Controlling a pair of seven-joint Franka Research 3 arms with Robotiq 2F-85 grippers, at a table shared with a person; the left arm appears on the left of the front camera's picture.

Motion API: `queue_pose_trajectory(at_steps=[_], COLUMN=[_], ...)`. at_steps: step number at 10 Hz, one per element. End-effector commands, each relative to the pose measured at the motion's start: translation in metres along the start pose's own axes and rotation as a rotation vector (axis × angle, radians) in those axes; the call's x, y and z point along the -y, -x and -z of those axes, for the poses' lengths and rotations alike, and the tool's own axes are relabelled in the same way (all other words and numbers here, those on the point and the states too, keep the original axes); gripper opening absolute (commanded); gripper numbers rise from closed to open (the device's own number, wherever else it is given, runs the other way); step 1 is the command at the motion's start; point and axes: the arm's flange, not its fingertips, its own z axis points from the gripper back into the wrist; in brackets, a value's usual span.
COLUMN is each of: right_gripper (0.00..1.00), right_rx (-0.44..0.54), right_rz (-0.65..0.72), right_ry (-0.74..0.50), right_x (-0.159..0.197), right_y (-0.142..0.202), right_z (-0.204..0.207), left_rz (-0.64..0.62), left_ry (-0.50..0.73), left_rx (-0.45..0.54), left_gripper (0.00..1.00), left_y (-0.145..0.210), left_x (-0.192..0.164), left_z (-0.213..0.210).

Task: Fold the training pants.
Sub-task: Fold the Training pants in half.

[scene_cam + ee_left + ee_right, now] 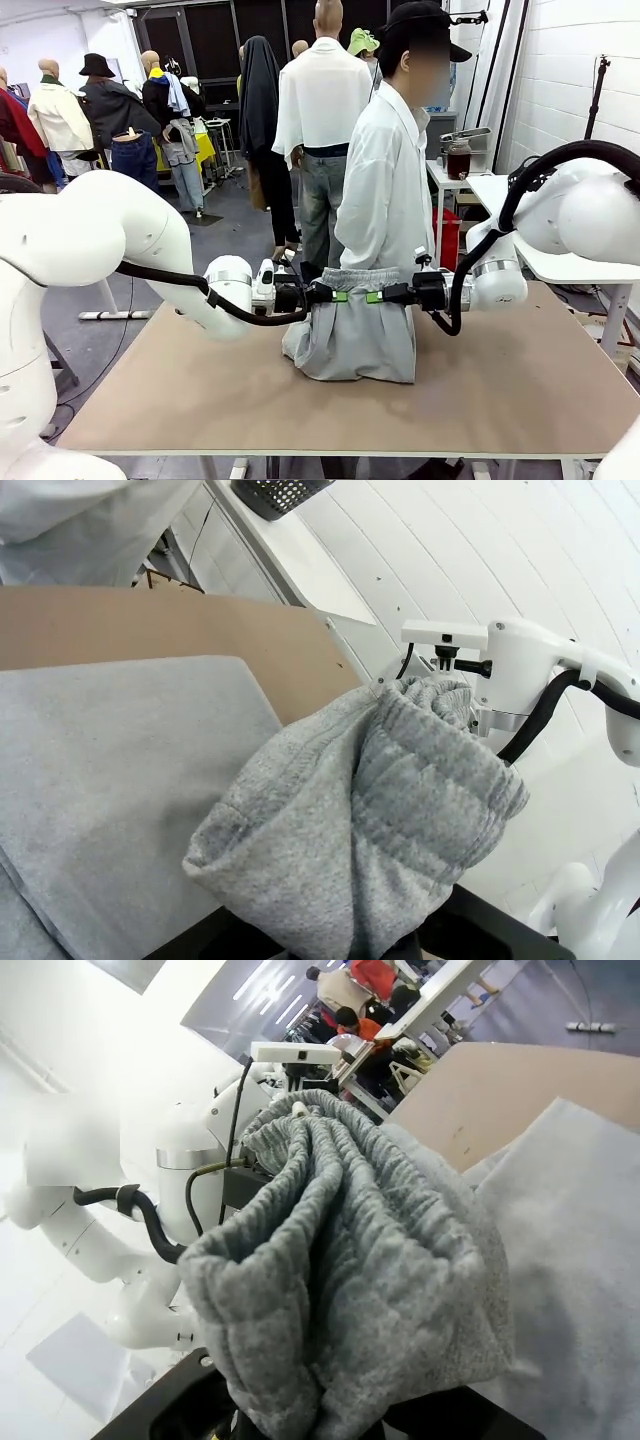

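Now both grippers, left gripper (338,296) and right gripper (375,296), pinch the training pants (355,335) waistband ends; the pants' lower part rests on the table (520,390) below them.

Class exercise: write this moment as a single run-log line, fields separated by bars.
stage: pants lifted by waistband | left gripper: shut on training pants | right gripper: shut on training pants | pants: lower part on table | person: standing behind

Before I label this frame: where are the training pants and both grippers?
training pants (352,340), front view, hanging fabric.
left gripper (336,296), front view, green fingertips on waistband.
right gripper (376,296), front view, green fingertips on waistband.
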Motion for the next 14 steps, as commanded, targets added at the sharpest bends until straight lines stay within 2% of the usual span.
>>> queue_pose_trajectory(at_steps=[1, 6, 7, 8, 11, 14], right_gripper=[0.0, 0.0, 0.0, 0.0, 0.0, 0.0], right_rx=[0.038, 0.039, 0.022, 0.008, 0.004, 0.016], right_rz=[0.045, 0.078, 0.056, 0.054, 0.053, 0.097], right_ry=[0.04, 0.078, 0.068, 0.058, 0.059, 0.087], right_x=[0.014, 0.042, 0.037, 0.039, 0.04, 0.062], right_y=[-0.008, -0.016, -0.018, -0.007, -0.007, -0.019], right_z=[-0.01, -0.015, -0.014, -0.003, 0.0, 0.001], left_rz=[-0.031, -0.046, -0.051, -0.033, -0.033, -0.078], left_ry=[-0.073, -0.172, -0.155, -0.074, -0.072, -0.156], left_rx=[0.008, 0.063, 0.056, 0.013, 0.01, 0.029], left_gripper=[0.0, 0.0, 0.0, 0.0, 0.0, 0.0], left_y=[-0.012, -0.013, -0.015, -0.005, -0.004, -0.023], left_x=[-0.021, -0.053, -0.053, -0.035, -0.035, -0.043], left_z=[-0.003, 0.006, 0.003, 0.017, 0.021, 0.022])
